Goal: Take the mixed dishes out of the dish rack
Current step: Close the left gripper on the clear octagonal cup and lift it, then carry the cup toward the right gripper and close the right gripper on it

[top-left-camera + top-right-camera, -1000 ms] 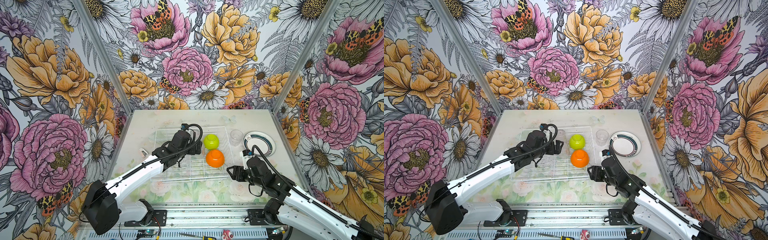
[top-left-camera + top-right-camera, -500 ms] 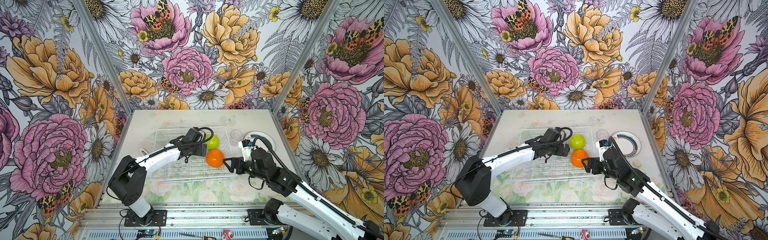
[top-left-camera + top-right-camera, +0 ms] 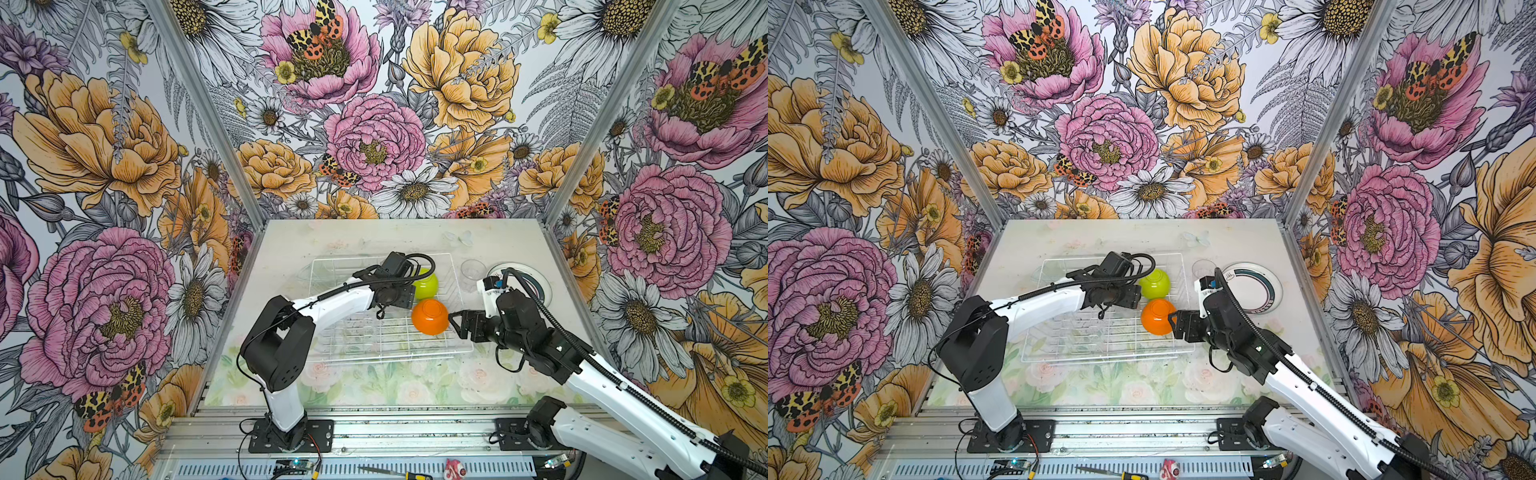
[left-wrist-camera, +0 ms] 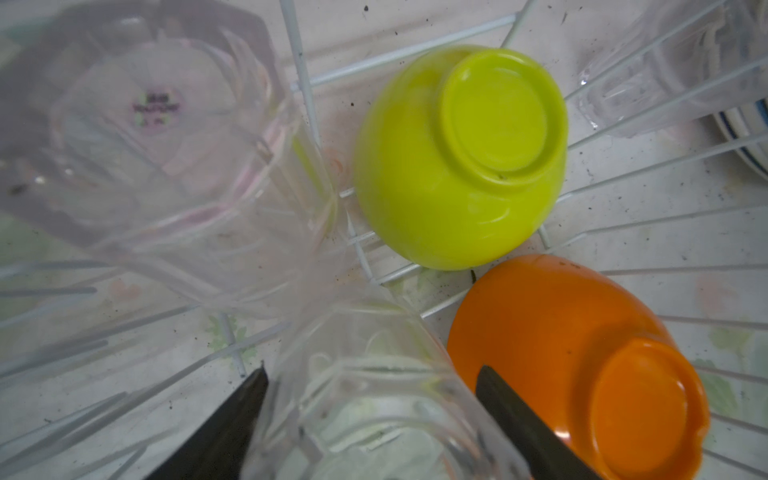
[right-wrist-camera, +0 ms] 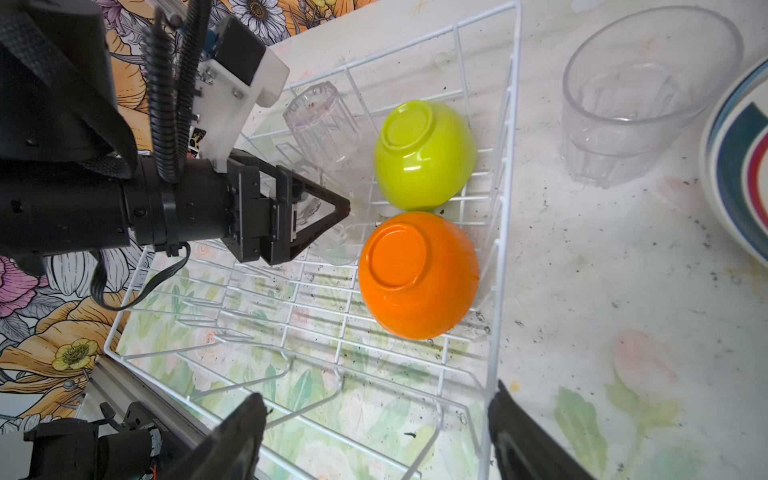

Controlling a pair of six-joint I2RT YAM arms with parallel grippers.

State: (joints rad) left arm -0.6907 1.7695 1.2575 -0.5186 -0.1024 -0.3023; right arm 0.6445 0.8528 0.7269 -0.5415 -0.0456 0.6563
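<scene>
Spread and empty, the right tool has closed in on the upturned orange bowl at the right side of the dish rack. Beyond, the left tool has crossed over to straddle a clear tumbler, base up, its long axis leaning off upright. Whether it pinches yet I cannot tell, but two lifts look close.

Bright, even, diffuse light fills both top views. The dish rack casts only faint, soft wire shadows on the table beneath it. In the left wrist view the tumbler nearest the lens blurs heavily. The lime-green bowl in the rack looks sharper, with soft glare.
</scene>
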